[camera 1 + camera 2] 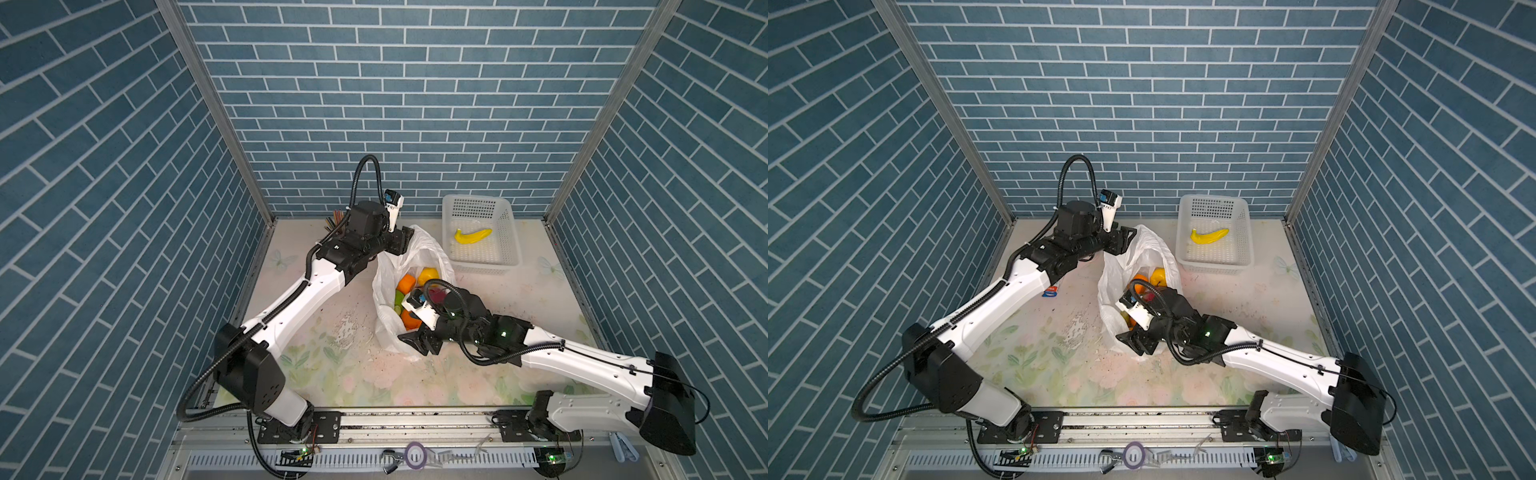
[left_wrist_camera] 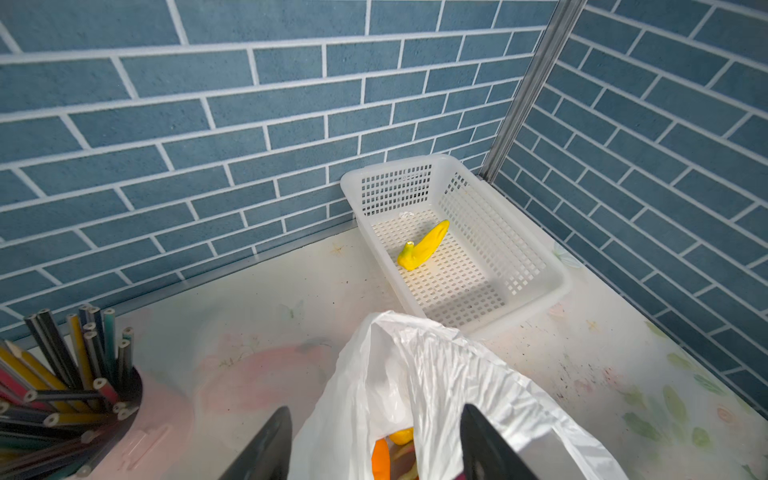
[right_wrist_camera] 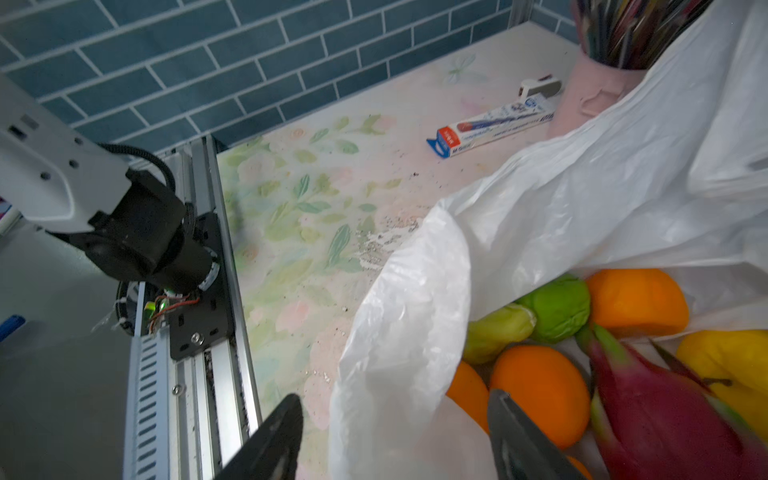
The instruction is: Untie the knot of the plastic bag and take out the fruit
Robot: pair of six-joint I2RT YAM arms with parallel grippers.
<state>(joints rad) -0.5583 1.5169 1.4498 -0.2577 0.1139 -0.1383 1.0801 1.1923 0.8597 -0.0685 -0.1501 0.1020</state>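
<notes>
Left claw (image 2: 376, 409), wide, straddles the rim of the plastic bag (image 2: 436, 365). Right claw (image 3: 395, 395), wide, straddles the opposite rim, the fruit (image 3: 540, 382) just beside.

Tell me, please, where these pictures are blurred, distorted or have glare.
In both top views the wide lens bends the brick walls outward, yet all is sharp. In the left wrist view the banana and basket are crisp, while the left gripper's fingers at the edge are soft. In the right wrist view the dragon fruit and the colored pencils are smeared; no strong glare anywhere.
</notes>
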